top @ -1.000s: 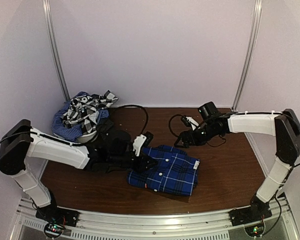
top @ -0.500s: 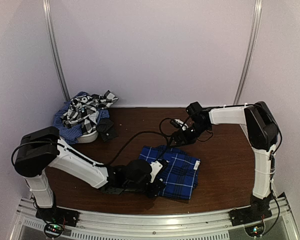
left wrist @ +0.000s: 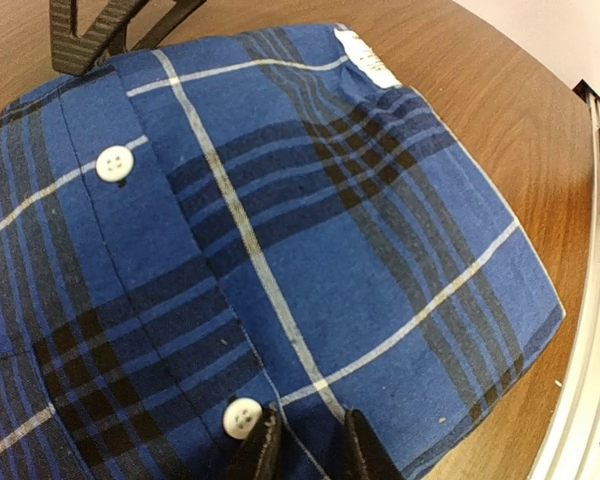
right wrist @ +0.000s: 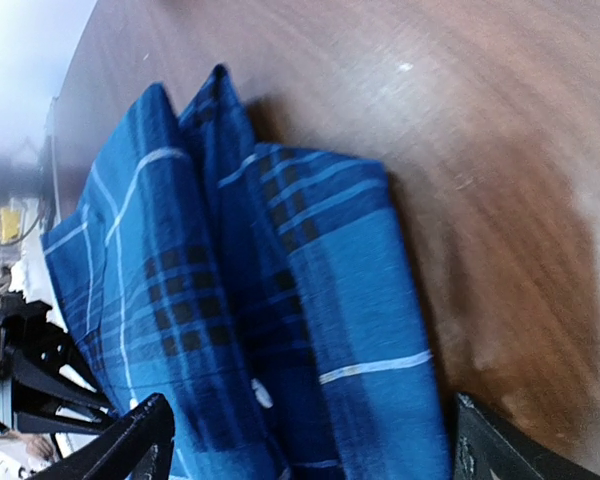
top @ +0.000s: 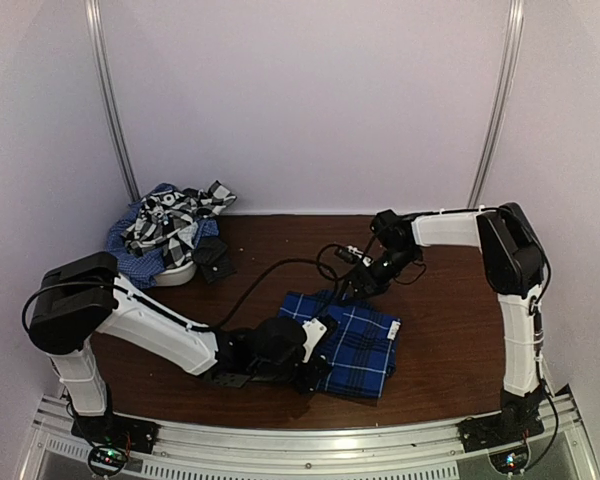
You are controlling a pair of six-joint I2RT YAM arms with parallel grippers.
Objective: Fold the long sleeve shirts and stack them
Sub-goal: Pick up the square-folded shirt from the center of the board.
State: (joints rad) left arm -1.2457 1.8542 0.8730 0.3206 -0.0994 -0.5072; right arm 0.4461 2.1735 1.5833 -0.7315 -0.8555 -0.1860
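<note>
Folding the royal-blue plaid cloth shirt (top: 355, 345) on the brown table (top: 450, 330): pinching its near edge with left gripper (left wrist: 305, 445), poising right gripper (right wrist: 315, 450) wide apart above; next, likely gripping the far edge.

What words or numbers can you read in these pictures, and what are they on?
No text can be read in any view.
White label at the edge of the blue plaid shirt: any print on it is too blurred to read.
Arms, table and walls: no words, numbers or signs show.
</note>
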